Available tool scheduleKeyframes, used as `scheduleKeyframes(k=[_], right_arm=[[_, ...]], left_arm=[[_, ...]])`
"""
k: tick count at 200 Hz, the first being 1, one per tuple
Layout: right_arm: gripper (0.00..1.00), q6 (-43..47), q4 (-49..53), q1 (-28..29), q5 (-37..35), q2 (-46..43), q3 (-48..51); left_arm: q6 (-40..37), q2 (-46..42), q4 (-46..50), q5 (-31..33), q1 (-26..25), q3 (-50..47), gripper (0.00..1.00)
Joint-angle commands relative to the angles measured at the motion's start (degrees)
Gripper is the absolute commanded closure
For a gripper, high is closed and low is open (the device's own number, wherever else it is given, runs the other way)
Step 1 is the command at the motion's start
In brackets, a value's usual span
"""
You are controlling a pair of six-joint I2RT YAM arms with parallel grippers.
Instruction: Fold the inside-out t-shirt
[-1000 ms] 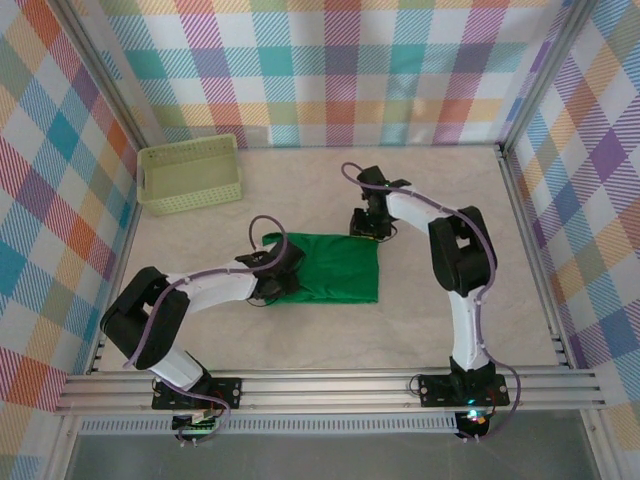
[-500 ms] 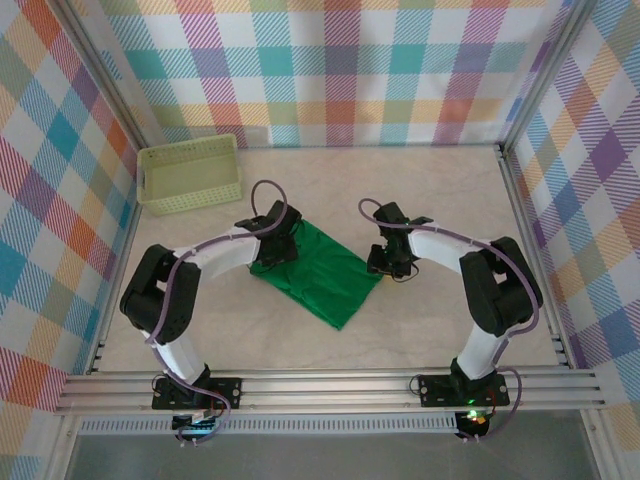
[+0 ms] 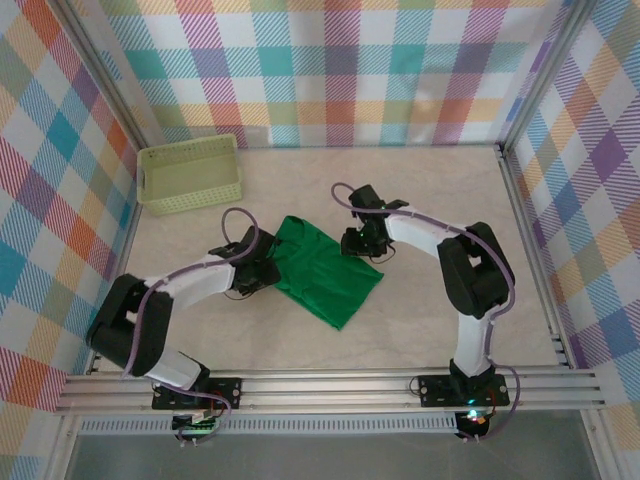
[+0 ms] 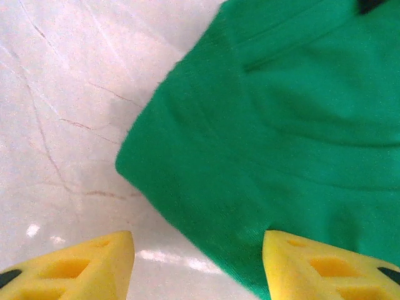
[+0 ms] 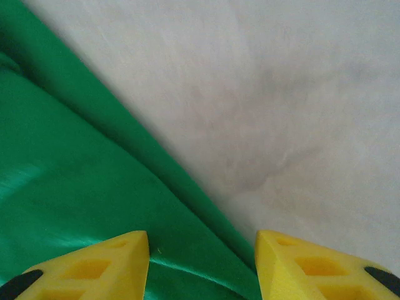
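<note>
Straddling opposite edges of the shirt (image 3: 328,280), we grip nothing, it seems: left gripper (image 4: 197,242) part-open at its left edge, right gripper (image 5: 201,241) part-open at its far-right edge, poised to pinch and square it, askew mid-way across the table (image 3: 430,190)

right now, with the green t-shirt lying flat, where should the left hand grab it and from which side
Probably pinch the t-shirt at its rounded corner nearest the left hand, coming in low from the bare table side. The fabric lies flat, so only its edge offers a lip, and that corner sits just ahead of the hand's open jaws.
</note>
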State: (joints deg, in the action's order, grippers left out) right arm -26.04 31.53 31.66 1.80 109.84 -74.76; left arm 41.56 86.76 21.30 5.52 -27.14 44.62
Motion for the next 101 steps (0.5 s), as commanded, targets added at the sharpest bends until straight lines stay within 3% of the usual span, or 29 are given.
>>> scheduleKeyframes(k=[1, 47, 77, 101], right_arm=[[0.51, 0.83, 1.44, 1.28, 1.14, -1.37, 3.59], [0.54, -5.37, -2.85, 6.88, 4.11, -7.53, 15.49], [0.55, -9.11, -5.00, 9.86, 6.10, -13.26, 20.77], [0.53, -9.57, -2.85, 9.76, 2.01, -19.04, 21.06]], left_arm=[[0.53, 3.88, -6.71, -4.51, 1.72, 1.76, 0.44], [-3.93, 15.79, -5.84, -7.28, 2.87, 15.86, 0.53], [-7.08, 24.34, 0.16, -10.95, 2.70, 27.57, 0.59], [-8.52, 24.41, 2.03, -12.47, 1.64, 30.53, 0.61]])
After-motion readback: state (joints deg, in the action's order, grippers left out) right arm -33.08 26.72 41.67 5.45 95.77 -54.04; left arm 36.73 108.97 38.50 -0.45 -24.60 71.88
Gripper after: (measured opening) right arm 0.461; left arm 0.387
